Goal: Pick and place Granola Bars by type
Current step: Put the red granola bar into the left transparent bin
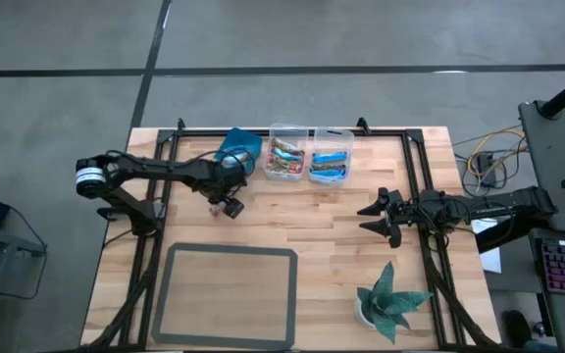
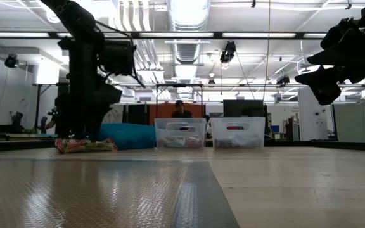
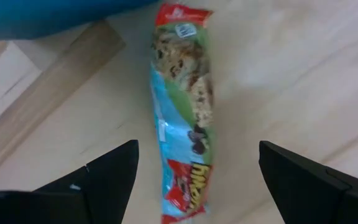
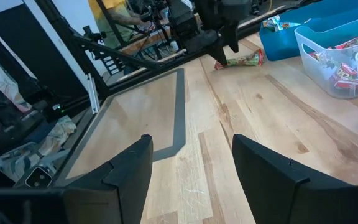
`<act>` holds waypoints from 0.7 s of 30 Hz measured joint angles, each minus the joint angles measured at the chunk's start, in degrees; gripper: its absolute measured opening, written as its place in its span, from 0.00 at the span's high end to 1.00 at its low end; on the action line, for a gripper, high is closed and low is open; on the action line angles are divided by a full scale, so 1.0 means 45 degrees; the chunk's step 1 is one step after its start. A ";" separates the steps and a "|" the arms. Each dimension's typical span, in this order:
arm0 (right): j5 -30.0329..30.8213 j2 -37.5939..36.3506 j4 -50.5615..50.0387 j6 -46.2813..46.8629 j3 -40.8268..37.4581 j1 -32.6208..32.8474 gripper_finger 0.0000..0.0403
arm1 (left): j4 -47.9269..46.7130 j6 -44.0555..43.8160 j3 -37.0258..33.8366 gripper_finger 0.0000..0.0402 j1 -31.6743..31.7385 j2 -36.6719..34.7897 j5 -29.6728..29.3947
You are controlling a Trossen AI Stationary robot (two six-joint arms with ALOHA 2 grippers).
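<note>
One granola bar [image 3: 182,118] in a green, light-blue and red wrapper lies flat on the wooden table, just in front of the teal bin [image 1: 238,147]. My left gripper [image 3: 197,180] points down over the bar, open. One finger stands on each side of the bar's near half, and neither touches it. From the side, the bar [image 2: 86,145] lies under this gripper [image 2: 84,132]. Reddish-brown bars [image 1: 284,159] fill one clear bin, blue bars [image 1: 329,165] the other. My right gripper [image 1: 376,218] hangs open above the table's right side, holding nothing.
A grey-framed mat [image 1: 229,294] lies at the near left. A potted plant [image 1: 390,299] stands near the right front. The teal bin and both clear bins line the far edge. Black frame rails [image 1: 165,186] run along the table's sides. A person [image 2: 180,109] shows far behind the table.
</note>
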 joint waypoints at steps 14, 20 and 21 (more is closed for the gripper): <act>0.0003 -0.0005 0.0000 0.0002 0.0000 -0.0002 0.48 | 0.0827 0.0049 -0.0996 0.41 -0.0010 0.0137 0.0103; -0.0001 0.0002 0.0000 0.0002 0.0000 -0.0001 0.48 | 0.0819 0.0033 -0.1006 0.59 -0.0010 0.0165 0.0199; 0.0000 0.0005 -0.0001 0.0002 0.0000 0.0000 0.48 | 0.0825 -0.0001 -0.1001 0.62 -0.0010 0.0165 0.0202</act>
